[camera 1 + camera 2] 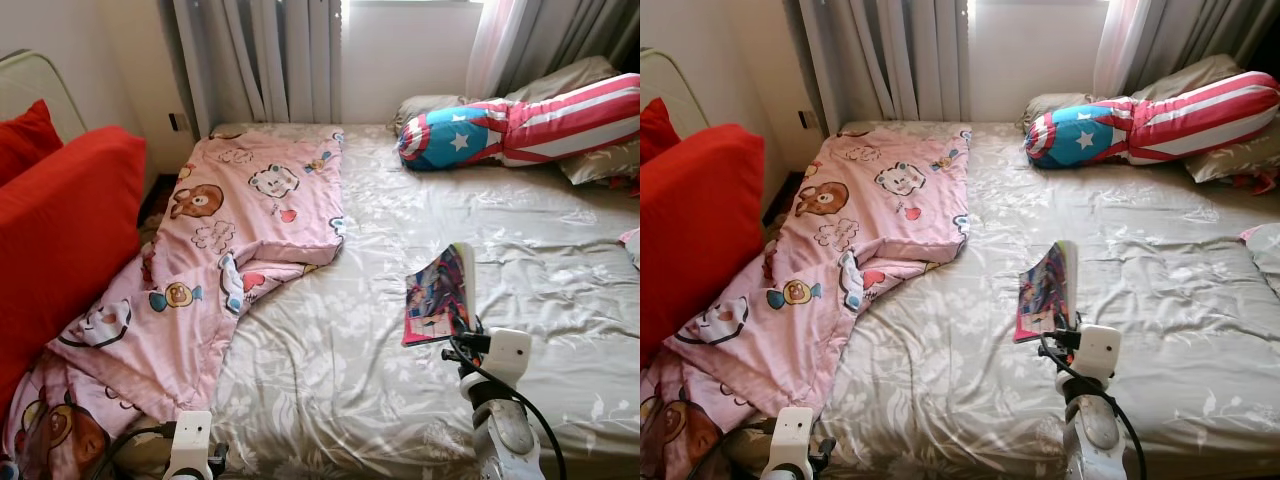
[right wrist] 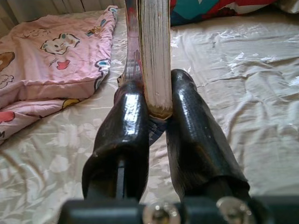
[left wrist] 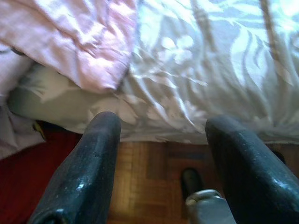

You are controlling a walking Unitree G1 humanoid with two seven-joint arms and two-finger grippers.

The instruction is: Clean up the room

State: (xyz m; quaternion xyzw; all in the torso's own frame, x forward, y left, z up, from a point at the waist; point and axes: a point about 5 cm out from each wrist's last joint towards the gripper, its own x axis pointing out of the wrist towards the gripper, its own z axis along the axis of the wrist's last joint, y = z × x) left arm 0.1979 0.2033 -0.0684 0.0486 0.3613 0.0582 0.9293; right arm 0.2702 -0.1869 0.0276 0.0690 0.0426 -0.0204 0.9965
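While the right gripper [image 2: 156, 109] pinches one colourful paperback book [image 1: 440, 293] upright at lower right, the left gripper [image 3: 161, 154] hangs spread

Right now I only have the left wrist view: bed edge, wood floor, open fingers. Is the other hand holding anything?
Observer: Yes. The right hand is shut on a book, clamping its page edge.
Operator: Is it lying flat?
Observer: No, the book stands upright over the grey floral sheet; it is held clear of it.
Operator: Anything further up the bed?
Observer: A stars-and-stripes pillow lies at the far end, on the robot's right.
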